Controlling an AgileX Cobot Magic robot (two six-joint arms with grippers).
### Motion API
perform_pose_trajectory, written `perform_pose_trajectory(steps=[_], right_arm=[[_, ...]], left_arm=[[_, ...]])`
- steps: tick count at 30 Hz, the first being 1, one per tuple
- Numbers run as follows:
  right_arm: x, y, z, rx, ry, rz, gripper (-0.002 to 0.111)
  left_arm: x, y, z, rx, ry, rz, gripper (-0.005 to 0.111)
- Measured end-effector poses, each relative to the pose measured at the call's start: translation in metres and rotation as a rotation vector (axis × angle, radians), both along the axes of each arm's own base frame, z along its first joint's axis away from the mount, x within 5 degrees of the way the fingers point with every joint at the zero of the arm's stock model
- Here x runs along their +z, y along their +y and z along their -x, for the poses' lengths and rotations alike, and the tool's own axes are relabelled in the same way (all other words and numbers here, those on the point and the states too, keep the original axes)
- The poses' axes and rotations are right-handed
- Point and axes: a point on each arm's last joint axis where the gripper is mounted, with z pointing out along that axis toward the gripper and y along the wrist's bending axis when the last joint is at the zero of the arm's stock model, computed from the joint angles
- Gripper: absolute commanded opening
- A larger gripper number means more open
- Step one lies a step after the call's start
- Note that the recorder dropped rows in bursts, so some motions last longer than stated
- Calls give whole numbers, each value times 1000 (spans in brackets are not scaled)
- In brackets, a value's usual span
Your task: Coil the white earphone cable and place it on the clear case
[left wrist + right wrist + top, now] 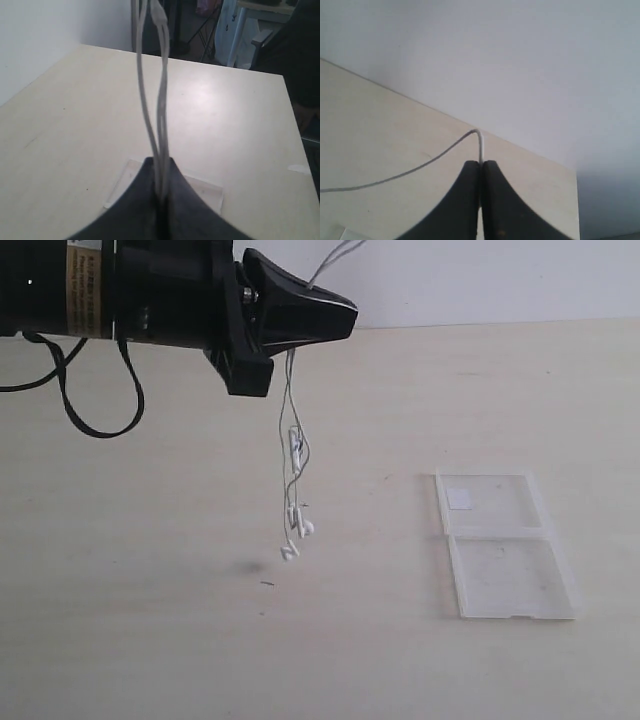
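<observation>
The white earphone cable (292, 410) hangs in loose strands from my left gripper (340, 312), which is shut on it high above the table. Its inline remote (296, 445) and two earbuds (298, 538) dangle in midair below the gripper. Another strand runs up and out of the exterior view's top edge. The left wrist view shows the strands (160, 100) pinched in the left gripper (161, 165). My right gripper (481, 164) is shut on a cable end (420, 167) and is outside the exterior view. The clear case (510, 570) lies open and flat to the right, with its white sticker (460, 498) on the far half.
The pale wooden table (150, 590) stretches back to a white wall. A black cable loop (100, 425) hangs from the left arm at the upper left. The case (125, 180) lies below the left gripper's fingers in its wrist view.
</observation>
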Motion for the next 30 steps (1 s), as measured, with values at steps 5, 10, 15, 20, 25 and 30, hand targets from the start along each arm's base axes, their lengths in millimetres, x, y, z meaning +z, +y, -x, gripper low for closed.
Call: perform_pose_trajectory(steps=[5, 10, 15, 20, 25, 30], right_arm=[[-30, 5, -13, -19, 45, 23, 0], [-56, 11, -25, -10, 53, 20, 0], [-90, 16, -38, -6, 125, 75, 0], [-122, 19, -44, -14, 213, 107, 0], [-141, 20, -42, -17, 277, 102, 0], [-162, 21, -38, -14, 350, 104, 0]], left_arm=[[1, 0, 1, 2, 17, -1, 0], [0, 0, 3, -13, 28, -12, 0], [0, 0, 3, -13, 35, -11, 0], [-1, 2, -2, 44, 32, -22, 0], [1, 5, -9, 136, 46, 8, 0], [2, 7, -12, 191, 53, 21, 0]])
